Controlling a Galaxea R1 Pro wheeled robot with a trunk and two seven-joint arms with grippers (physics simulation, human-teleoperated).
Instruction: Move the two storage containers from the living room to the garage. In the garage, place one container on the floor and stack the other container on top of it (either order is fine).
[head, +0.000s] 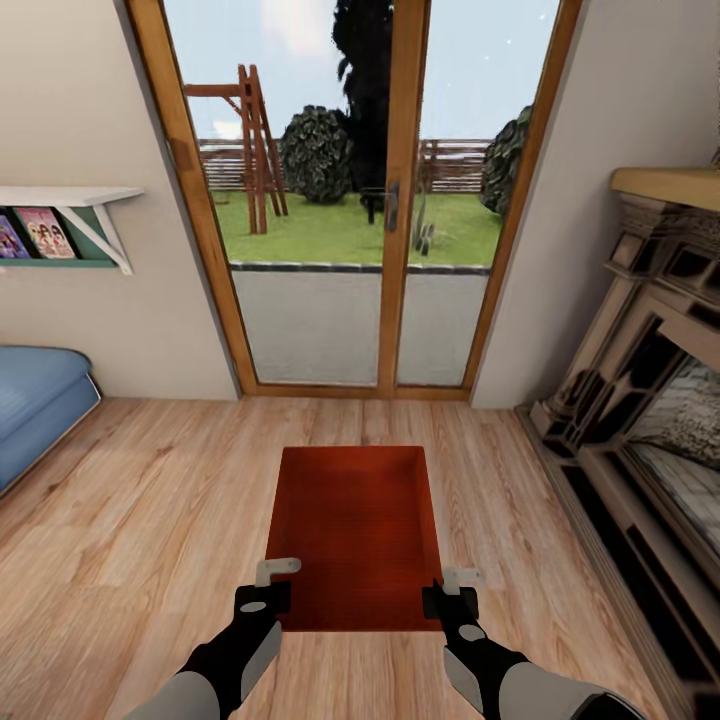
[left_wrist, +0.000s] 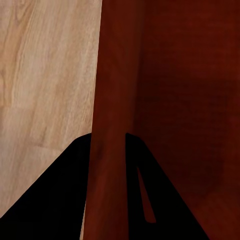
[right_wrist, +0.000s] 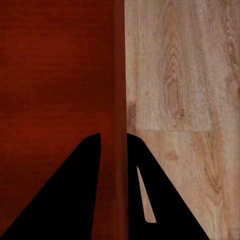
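Note:
One orange-red storage container (head: 355, 530) is over the light wood floor (head: 150, 500) of the living room, straight ahead of me, open side up and with nothing inside. My left gripper (head: 275, 585) is shut on its left wall near the near corner, one finger on each side of the wall, as the left wrist view shows: left gripper (left_wrist: 107, 140), container (left_wrist: 190, 100). My right gripper (head: 450, 590) grips the right wall the same way: right gripper (right_wrist: 114, 136), container (right_wrist: 50, 75). I cannot tell whether the container rests on the floor or hangs just above it.
Wood-framed glass doors (head: 340, 200) to a garden stand ahead. A fireplace (head: 650, 400) lines the right side. The end of a blue sofa (head: 35, 410) is at the left, below a wall shelf (head: 60, 215) with books. Open floor surrounds the container.

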